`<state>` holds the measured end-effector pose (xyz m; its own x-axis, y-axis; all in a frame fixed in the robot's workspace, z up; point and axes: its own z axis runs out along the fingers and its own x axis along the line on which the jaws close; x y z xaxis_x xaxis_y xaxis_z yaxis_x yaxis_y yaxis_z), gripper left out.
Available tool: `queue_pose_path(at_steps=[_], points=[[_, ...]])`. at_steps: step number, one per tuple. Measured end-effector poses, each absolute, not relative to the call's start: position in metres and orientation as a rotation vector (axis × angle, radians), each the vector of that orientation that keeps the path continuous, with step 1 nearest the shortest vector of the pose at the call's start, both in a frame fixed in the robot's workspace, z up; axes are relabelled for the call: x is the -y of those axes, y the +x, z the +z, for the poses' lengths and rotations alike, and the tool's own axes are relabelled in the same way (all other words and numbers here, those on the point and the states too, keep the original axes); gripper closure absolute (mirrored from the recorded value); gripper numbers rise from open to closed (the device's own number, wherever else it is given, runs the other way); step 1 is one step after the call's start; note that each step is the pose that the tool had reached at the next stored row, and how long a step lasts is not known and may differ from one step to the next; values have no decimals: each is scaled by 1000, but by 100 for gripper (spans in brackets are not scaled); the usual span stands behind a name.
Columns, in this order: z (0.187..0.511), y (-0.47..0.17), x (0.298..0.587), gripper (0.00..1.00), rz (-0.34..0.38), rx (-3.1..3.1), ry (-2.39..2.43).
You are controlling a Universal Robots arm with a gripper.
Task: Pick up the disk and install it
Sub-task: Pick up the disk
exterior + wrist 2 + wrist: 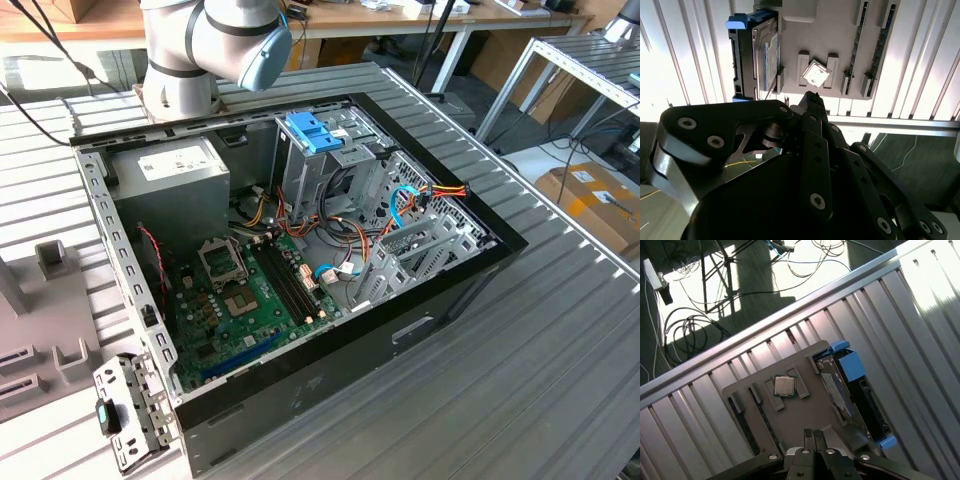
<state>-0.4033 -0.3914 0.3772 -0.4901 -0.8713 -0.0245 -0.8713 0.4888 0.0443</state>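
**Soft light outside, hard glare at the wrist**

In the exterior view the scene is lit evenly from above. Only soft shadows are cast inside the open computer case, and a mild sheen is carried by the ribbed table. In the second wrist view the table's slats are washed out to white by strong glare. The gripper is left as a dark, backlit mass with pale reflections along one edge. The disk is kept in shade, its label faintly lit. In the first wrist view bright patches are thrown on the floor. Hard shadows of a stand and cables are drawn there, and the slats beyond the disk are bleached.
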Motion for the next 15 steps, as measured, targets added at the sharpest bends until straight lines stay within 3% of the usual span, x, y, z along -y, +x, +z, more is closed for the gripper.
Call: queue_pose_path(at_steps=[15], points=[[377,-403,391,89,-79,2654,1674]])
